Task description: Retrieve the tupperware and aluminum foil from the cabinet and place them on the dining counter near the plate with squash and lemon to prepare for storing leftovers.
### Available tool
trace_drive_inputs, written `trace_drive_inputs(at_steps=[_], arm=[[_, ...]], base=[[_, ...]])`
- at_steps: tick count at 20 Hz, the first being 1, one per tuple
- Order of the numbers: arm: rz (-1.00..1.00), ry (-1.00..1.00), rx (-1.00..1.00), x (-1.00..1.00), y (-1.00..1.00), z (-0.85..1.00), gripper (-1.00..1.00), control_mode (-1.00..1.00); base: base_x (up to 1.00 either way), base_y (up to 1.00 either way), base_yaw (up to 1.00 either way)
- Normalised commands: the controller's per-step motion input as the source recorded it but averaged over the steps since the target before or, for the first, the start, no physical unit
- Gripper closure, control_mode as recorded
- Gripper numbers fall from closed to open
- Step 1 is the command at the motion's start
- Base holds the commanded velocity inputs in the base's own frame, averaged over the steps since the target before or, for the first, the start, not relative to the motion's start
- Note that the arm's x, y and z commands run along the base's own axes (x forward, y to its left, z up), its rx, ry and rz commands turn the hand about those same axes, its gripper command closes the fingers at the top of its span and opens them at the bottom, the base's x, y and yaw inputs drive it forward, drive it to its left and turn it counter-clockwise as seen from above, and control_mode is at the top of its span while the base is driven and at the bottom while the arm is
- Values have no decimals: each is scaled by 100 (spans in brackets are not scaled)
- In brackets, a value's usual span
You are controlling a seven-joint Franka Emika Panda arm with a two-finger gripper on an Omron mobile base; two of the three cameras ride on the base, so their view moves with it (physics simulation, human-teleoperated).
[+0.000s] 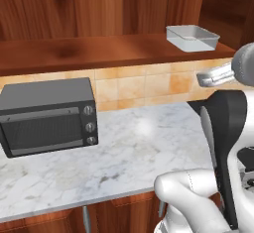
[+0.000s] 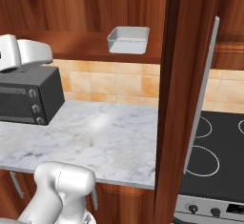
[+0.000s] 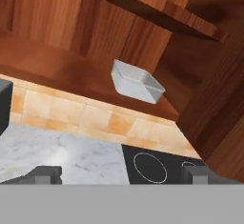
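One task item is seen on the plank shelf of the cabinet (image 1: pixel 74 53): the tupperware (image 1: pixel 192 37), set upright near the shelf's front edge, at about one o'clock in the left base view and at twelve o'clock in the right base view. It rests open side up, so its rim is offered for a reach from the front and slightly below. No blue foil carton is made out on the shown stretch of shelf; where it lies cannot be told.

In the hand view the gripper (image 3: pixel 124 175) is held with its fingertips (image 3: pixel 47 174) spread wide, nothing between them, and the tupperware is framed at about twelve o'clock, well apart from the tips. The hand is judged to be aimed upward at the container, jaws set wide because the walls are to be straddled.

Below the shelf, a microwave (image 1: pixel 47 115) stands on the marble worktop (image 1: pixel 134 147) at nine o'clock in the left base view, and a stove (image 2: pixel 219 161) lies at four o'clock in the right base view. An open cabinet door (image 2: pixel 174 99) is seen edge-on in the right base view, left swung out so that the shelf is reachable; it could be struck by a careless sweep of the arm.
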Motion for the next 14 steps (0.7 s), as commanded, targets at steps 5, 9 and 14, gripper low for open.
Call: trace_drive_inputs(at_steps=[5,9,14], arm=[[-17,-14,22,35,-2,44,-100,-100],[0,4,5,35,-12,47,-100,-100],[3,2,0,15,-22,-2,-100,-100]], base=[[0,0,0],[0,0,0],[0,0,0]])
